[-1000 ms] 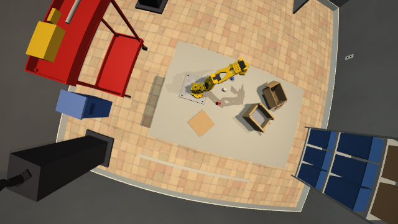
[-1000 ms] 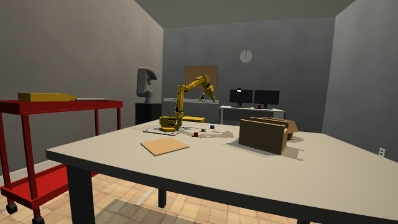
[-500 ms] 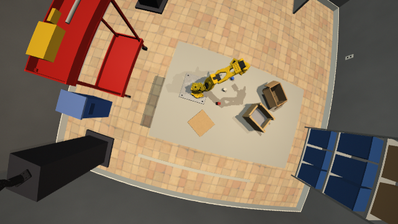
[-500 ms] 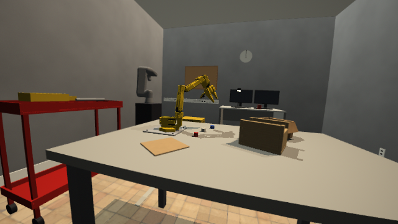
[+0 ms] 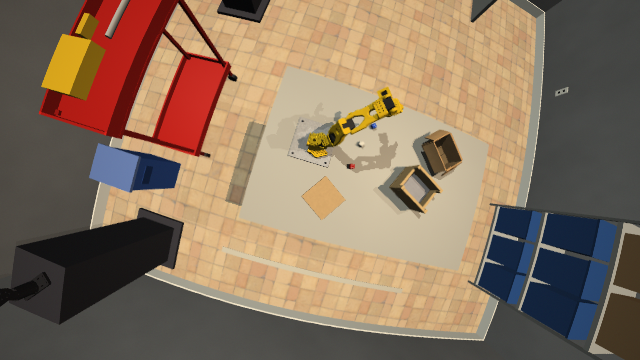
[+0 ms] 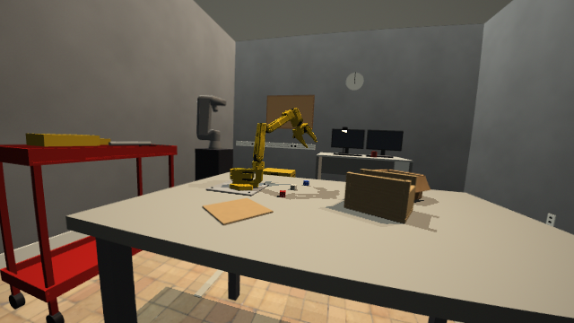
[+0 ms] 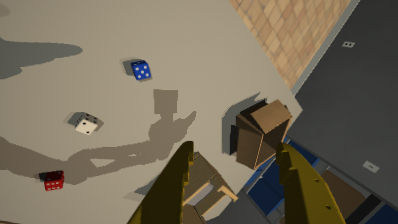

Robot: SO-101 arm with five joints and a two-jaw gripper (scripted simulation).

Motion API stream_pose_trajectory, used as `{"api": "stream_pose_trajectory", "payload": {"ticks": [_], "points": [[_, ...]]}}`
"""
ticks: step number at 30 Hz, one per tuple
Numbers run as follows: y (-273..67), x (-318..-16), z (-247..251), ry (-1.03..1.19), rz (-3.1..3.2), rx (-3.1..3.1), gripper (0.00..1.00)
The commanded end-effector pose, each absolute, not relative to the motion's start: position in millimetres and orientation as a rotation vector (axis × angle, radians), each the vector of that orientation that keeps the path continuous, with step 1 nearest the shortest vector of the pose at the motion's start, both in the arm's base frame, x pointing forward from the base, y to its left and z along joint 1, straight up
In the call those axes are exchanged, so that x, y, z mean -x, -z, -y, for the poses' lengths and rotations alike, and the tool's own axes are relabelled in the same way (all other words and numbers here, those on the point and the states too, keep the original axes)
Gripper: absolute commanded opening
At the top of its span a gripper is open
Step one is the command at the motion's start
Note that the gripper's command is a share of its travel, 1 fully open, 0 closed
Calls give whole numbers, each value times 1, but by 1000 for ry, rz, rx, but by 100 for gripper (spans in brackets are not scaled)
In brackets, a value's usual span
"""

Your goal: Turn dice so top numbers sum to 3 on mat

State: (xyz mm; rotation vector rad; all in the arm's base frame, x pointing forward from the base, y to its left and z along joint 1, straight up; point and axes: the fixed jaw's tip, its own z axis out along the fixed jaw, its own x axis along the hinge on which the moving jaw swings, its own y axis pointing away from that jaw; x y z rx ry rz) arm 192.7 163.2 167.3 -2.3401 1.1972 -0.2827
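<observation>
Exterior — gripper [image 6: 311, 143] open — aloft.

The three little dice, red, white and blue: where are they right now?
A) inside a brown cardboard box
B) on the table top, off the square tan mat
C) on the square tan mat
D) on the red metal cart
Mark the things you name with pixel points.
B: the red die [image 5: 351, 166] [image 6: 282, 194] [image 7: 54, 181], white die [image 5: 361, 144] [image 6: 293, 187] [image 7: 86, 124] and blue die [image 5: 373, 126] [image 6: 306, 183] [image 7: 141, 70] all sit on the table top [image 5: 400, 235] [image 6: 314, 238] [image 7: 210, 65], apart from the mat [image 5: 323, 198] [image 6: 238, 211].
</observation>
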Motion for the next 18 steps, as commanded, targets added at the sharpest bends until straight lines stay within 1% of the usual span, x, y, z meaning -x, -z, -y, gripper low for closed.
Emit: {"api": "stream_pose_trajectory", "payload": {"ticks": [1,18], "points": [[-166,-191,-168,208,-1397,2220,28],[-165,-189,-176,-14,-1988,1697,28]]}}
